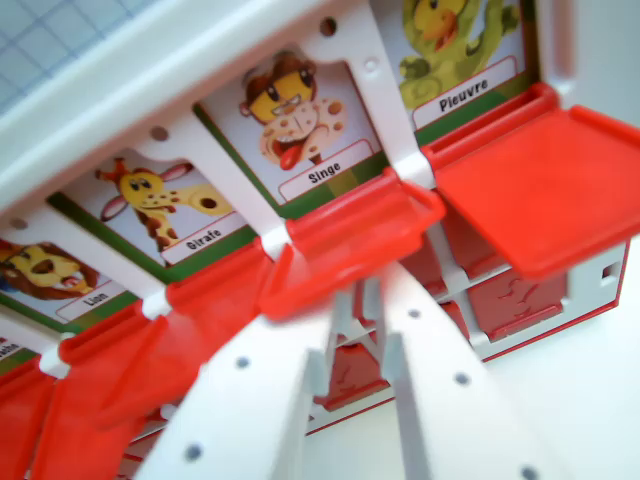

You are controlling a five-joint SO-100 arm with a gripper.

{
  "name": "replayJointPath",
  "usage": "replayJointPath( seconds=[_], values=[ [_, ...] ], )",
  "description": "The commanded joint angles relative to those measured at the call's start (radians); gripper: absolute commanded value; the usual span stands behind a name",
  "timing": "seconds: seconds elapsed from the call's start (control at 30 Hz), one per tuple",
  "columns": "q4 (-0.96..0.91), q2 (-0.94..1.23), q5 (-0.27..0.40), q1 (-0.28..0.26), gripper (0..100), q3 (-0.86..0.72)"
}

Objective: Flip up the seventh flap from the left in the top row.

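Wrist view, close and tilted. White game board (pixel 200 60) with a row of animal cards: Lion (pixel 45 272), Girafe (pixel 160 205), Singe (pixel 300 115), Pieuvre (pixel 455 45). Red flaps hang hinged below each card, the Singe flap tipped partway up, the others lying down and outward. Flap under Singe (pixel 350 240) sits directly above the jaws (pixel 362 330); flap under Pieuvre (pixel 545 185) lies at the wrist view's right, broad and flat. Flaps under Girafe (pixel 205 335) and Lion (pixel 80 400) run off to the wrist view's lower left. Jaws are white, parted a narrow gap, nothing between them; tips just under the edge of the Singe flap, contact cannot be told. Pale surface (pixel 590 400) at lower right.
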State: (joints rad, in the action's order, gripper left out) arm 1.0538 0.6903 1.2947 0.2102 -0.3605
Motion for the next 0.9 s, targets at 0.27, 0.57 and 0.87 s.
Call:
replayJointPath(
  seconds=[0.27,0.57,0.87],
  values=[
    [-0.035,0.04,0.002,0.052,0,0.074],
    [-0.06,0.041,-0.035,0.034,0,0.066],
    [-0.14,0.046,-0.114,0.012,0,0.071]
  ],
)
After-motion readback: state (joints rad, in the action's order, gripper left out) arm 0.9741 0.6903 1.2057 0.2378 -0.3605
